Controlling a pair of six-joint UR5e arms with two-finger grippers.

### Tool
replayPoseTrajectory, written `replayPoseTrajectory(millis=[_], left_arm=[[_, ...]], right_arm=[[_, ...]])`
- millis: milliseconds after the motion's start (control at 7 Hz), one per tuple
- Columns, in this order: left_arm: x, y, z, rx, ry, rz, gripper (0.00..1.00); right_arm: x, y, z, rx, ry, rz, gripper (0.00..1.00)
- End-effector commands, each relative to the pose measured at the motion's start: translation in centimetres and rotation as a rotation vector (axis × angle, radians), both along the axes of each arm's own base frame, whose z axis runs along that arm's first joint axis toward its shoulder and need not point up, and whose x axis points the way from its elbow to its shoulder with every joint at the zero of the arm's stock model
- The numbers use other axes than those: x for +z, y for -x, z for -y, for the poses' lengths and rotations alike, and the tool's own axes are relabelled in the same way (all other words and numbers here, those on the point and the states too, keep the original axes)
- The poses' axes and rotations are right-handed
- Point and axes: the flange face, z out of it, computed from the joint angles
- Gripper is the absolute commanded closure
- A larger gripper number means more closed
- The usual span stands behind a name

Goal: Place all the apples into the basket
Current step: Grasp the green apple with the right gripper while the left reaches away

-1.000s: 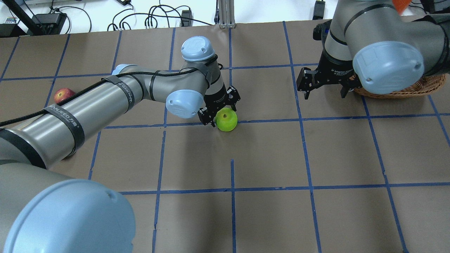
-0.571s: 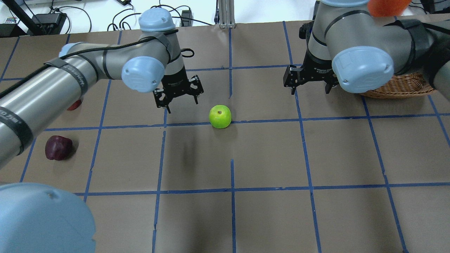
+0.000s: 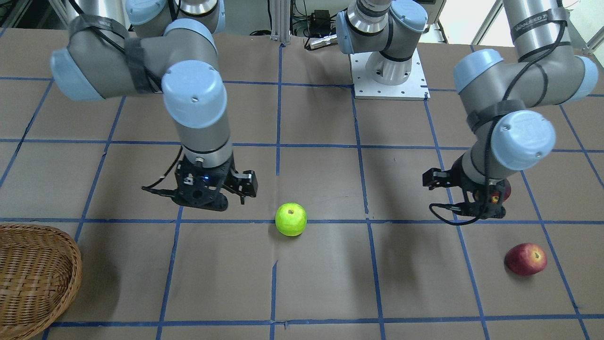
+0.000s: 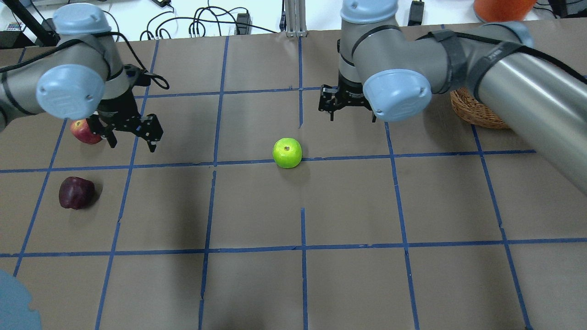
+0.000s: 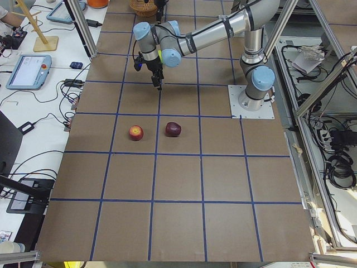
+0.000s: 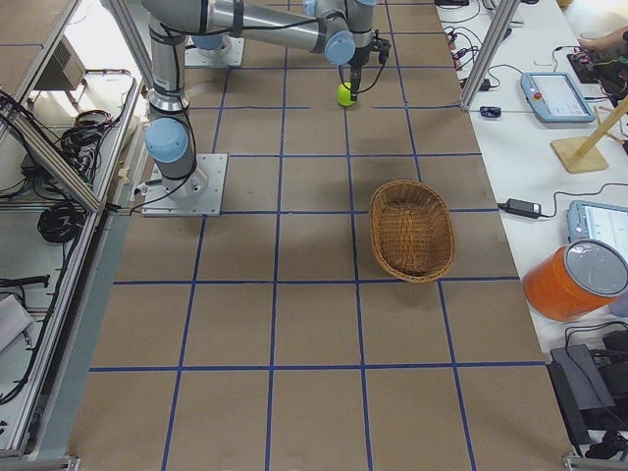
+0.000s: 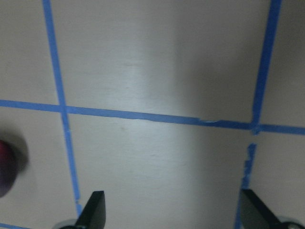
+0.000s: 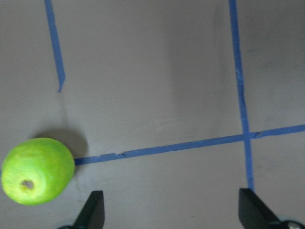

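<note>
The left gripper (image 4: 132,140) has left the green apple (image 4: 287,153) and gone off to the left, next to the light red apple (image 4: 84,133). The right gripper (image 4: 349,110) has left the basket (image 4: 474,114) and come to the middle, near the green apple's far side.

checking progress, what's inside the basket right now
No apple shows inside the basket; the right side view shows only bare wicker. In the overhead view the right arm covers part of it.

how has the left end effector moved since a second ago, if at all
Yes: left end effector went leftward overhead, from the green apple to beside the lighter red apple.
</note>
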Motion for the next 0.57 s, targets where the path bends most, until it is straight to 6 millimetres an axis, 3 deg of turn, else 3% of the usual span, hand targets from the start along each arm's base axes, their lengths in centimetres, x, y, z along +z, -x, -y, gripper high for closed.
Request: replayPoseTrajectory(millis=[0, 143, 286, 429], left_arm=[[0.1, -10.1, -2.5, -0.224, 0.032, -0.052, 0.03], [-2.0, -15.0, -4.2, -0.248, 0.058, -0.064, 0.02], [-5.0, -18.0, -5.6, -0.255, 0.117, -0.111, 0.00], [-7.6, -18.3, -7.2, -0.258, 0.125, -0.135, 0.00]], right_arm=[[-4.3, -9.4, 1.6, -0.045, -0.015, 0.070, 0.00], [-5.3, -10.9, 2.8, -0.041, 0.010, 0.120, 0.00], [-8.1, -11.1, 2.8, -0.043, -0.028, 0.107, 0.00], [-10.0, -11.0, 2.8, -0.043, -0.056, 0.095, 0.00]])
